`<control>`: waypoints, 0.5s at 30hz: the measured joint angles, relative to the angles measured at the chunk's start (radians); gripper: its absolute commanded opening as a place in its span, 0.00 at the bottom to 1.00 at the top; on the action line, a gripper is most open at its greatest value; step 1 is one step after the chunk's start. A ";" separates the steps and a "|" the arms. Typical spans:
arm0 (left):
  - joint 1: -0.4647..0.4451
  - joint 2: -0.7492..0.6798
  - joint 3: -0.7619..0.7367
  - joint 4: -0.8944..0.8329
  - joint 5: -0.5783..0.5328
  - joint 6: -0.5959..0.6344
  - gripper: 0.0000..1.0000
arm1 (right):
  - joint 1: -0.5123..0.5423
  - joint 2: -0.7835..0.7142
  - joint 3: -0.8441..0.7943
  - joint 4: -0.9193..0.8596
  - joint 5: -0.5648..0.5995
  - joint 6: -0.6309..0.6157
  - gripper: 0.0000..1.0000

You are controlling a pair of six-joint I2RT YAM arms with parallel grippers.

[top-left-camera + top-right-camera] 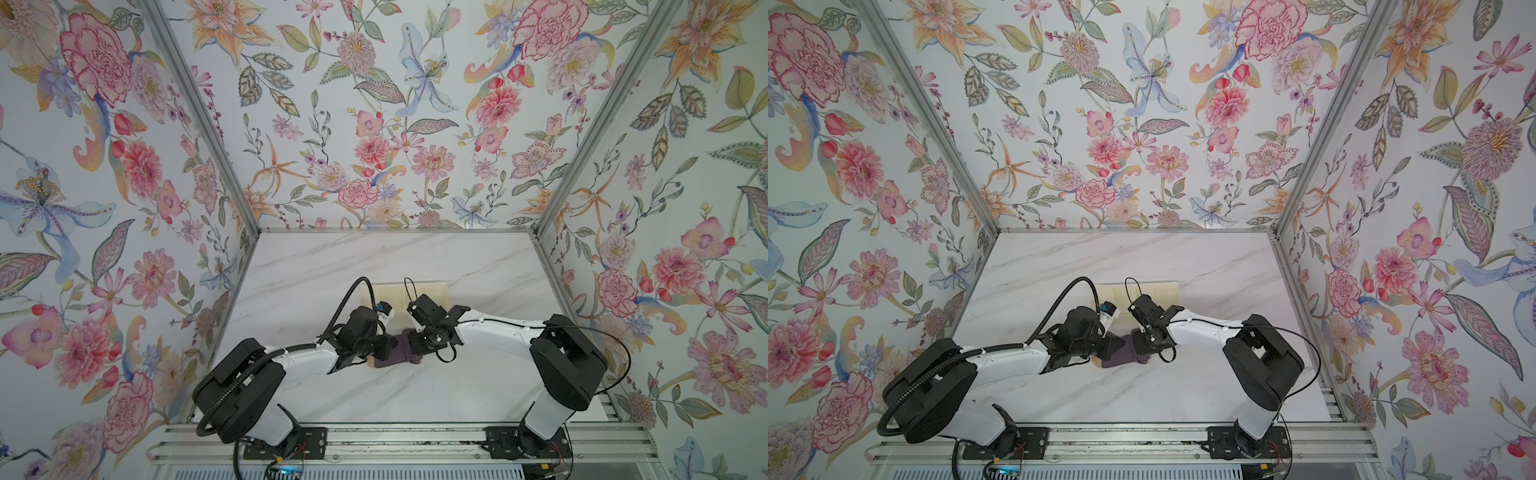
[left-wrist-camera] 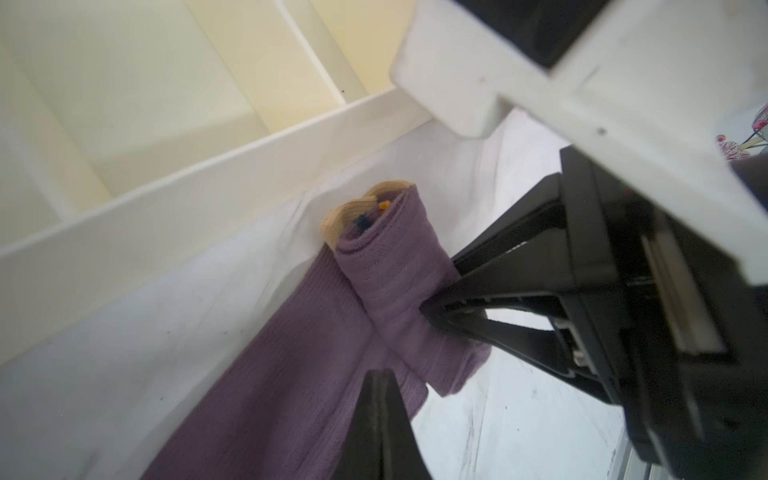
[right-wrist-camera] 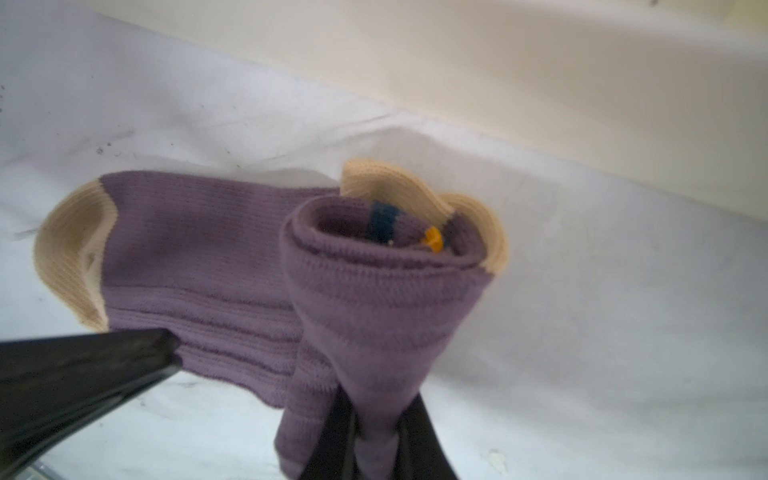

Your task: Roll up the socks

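The purple ribbed socks (image 1: 401,354) (image 1: 1121,356) lie between my two grippers, partly rolled. The roll (image 3: 374,299) shows tan, navy and orange at its open end, and the flat part (image 3: 199,249) runs out to a tan toe (image 3: 70,249). My right gripper (image 3: 376,419) (image 1: 413,345) is shut on the near end of the roll (image 2: 395,266). My left gripper (image 2: 380,386) (image 1: 390,348) is shut with nothing between its fingers. Its tip is above the flat part (image 2: 270,374), beside the roll.
A cream tray with compartments (image 1: 432,291) (image 1: 1163,291) stands just behind the socks, its near wall (image 2: 208,174) close to the roll's open end. Flowered walls enclose the white marble table (image 1: 374,257) on three sides.
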 measured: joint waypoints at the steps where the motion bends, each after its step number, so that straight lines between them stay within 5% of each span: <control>1: 0.000 0.000 0.000 0.000 0.002 0.000 0.00 | 0.000 -0.001 -0.005 0.008 -0.008 0.000 0.08; 15: -0.050 0.024 0.017 0.018 0.026 -0.027 0.00 | 0.000 -0.036 -0.075 0.066 -0.140 0.000 0.08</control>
